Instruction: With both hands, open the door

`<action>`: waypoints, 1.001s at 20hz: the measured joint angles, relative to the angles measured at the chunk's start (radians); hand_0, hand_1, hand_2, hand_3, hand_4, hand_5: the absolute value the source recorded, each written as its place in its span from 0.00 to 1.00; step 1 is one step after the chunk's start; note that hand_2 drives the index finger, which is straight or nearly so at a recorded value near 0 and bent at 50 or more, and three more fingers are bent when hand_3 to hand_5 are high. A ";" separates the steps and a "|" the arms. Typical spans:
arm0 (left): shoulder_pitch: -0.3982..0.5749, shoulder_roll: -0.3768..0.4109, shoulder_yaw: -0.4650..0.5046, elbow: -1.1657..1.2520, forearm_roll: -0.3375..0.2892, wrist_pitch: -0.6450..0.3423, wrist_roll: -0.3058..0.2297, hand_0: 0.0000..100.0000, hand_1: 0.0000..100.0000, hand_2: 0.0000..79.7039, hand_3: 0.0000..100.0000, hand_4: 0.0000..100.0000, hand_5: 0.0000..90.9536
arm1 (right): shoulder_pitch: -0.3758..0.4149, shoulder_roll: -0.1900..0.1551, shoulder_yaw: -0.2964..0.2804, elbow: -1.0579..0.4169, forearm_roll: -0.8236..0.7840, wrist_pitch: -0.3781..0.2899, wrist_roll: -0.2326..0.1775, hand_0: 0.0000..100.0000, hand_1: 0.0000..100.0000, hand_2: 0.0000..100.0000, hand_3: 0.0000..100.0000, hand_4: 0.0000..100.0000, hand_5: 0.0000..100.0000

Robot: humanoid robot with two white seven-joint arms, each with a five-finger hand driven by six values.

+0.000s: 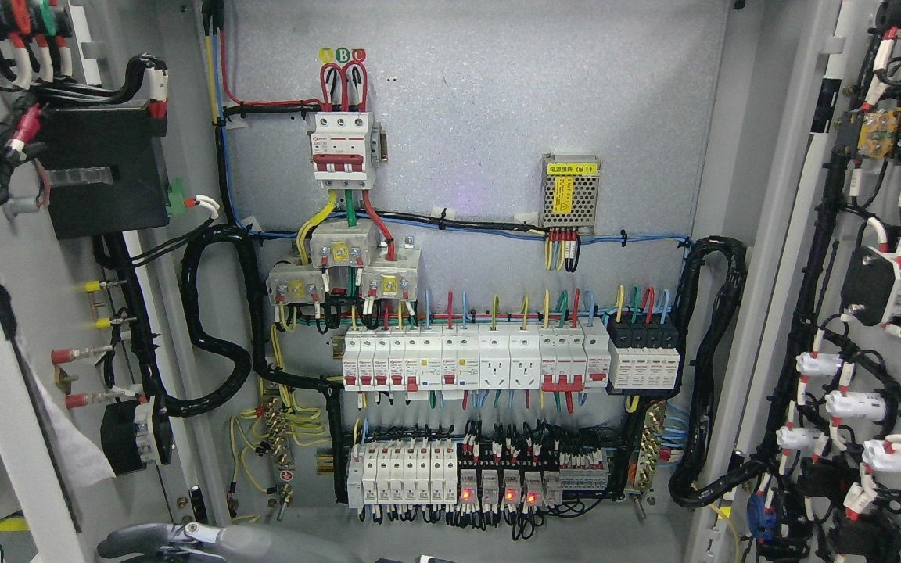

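Left hand: out of frame, finger state cannot be told.

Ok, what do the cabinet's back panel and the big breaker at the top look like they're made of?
The back panel looks like bare galvanized sheet metal: dull grey with a faint mottled sheen. The top breaker appears to be moulded plastic: a smooth matte white body with red toggles. The power supply beside it has a perforated metal case, probably.
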 measured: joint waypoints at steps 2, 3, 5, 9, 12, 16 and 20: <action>0.000 0.001 0.000 0.000 0.000 0.000 0.000 0.29 0.00 0.03 0.03 0.03 0.00 | -0.007 0.000 0.017 0.001 0.000 0.000 -0.019 0.22 0.00 0.00 0.00 0.00 0.00; 0.000 0.001 0.000 0.000 0.000 0.000 0.000 0.29 0.00 0.03 0.03 0.03 0.00 | -0.010 0.000 0.024 0.002 -0.001 0.000 -0.033 0.22 0.00 0.00 0.00 0.00 0.00; 0.000 0.002 0.000 -0.001 0.000 0.000 0.000 0.29 0.00 0.03 0.03 0.03 0.00 | -0.017 0.000 0.040 0.003 -0.001 0.000 -0.062 0.22 0.00 0.00 0.00 0.00 0.00; 0.000 0.002 0.000 -0.001 0.000 0.000 0.000 0.29 0.00 0.03 0.03 0.03 0.00 | -0.036 0.000 0.069 0.005 -0.002 0.000 -0.095 0.22 0.00 0.00 0.00 0.00 0.00; 0.000 0.003 0.000 -0.001 0.000 0.000 0.000 0.29 0.00 0.03 0.03 0.03 0.00 | -0.054 0.000 0.091 0.005 -0.016 -0.002 -0.107 0.22 0.00 0.00 0.00 0.00 0.00; 0.000 0.003 0.000 -0.001 0.000 0.000 0.000 0.29 0.00 0.03 0.03 0.03 0.00 | -0.081 0.000 0.118 0.005 -0.075 -0.005 -0.193 0.22 0.00 0.00 0.00 0.00 0.00; 0.000 0.004 0.000 -0.001 0.000 0.000 0.000 0.29 0.00 0.03 0.03 0.03 0.00 | -0.115 0.000 0.142 0.005 -0.113 -0.005 -0.234 0.22 0.00 0.00 0.00 0.00 0.00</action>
